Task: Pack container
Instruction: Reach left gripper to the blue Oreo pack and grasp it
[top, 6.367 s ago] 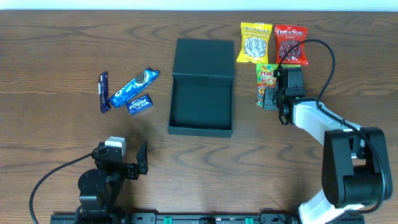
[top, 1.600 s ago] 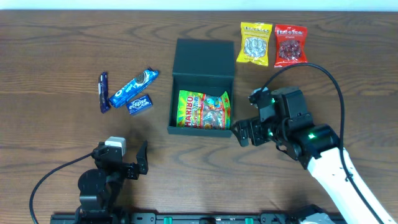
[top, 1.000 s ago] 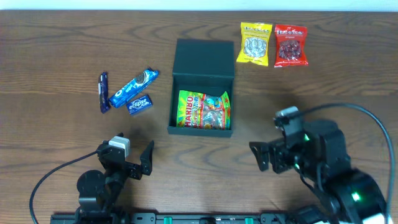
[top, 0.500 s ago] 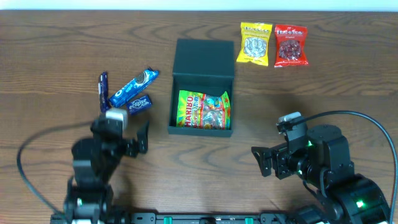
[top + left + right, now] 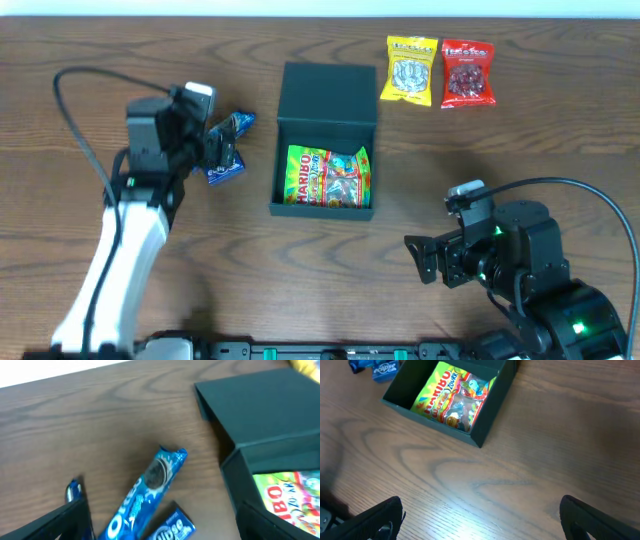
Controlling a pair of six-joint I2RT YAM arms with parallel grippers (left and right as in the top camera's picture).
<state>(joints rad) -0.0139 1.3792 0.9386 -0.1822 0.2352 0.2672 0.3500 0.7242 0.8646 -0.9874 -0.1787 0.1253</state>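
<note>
One snack, the gummy bag [image 5: 328, 178], lies in the open container [image 5: 325, 100], central on the desk [image 5: 520, 140]; the cookie pack [image 5: 145, 492], gum [image 5: 170, 529], yellow packet [image 5: 412, 68] and red packet [image 5: 467, 72] remain outside. Since a moment ago the left fingers [image 5: 72, 521], spread and empty, have swung out over the cookie pack, while the right fingers [image 5: 375, 517], also spread, stay parked.

The wooden table [image 5: 500, 160] bears the open container [image 5: 327, 95]. A yellow packet [image 5: 412, 69] and a red packet [image 5: 467, 72] lie beyond it on the right. An Oreo pack [image 5: 150, 490] and an Eclipse pack [image 5: 170, 527] lie on its left.
</note>
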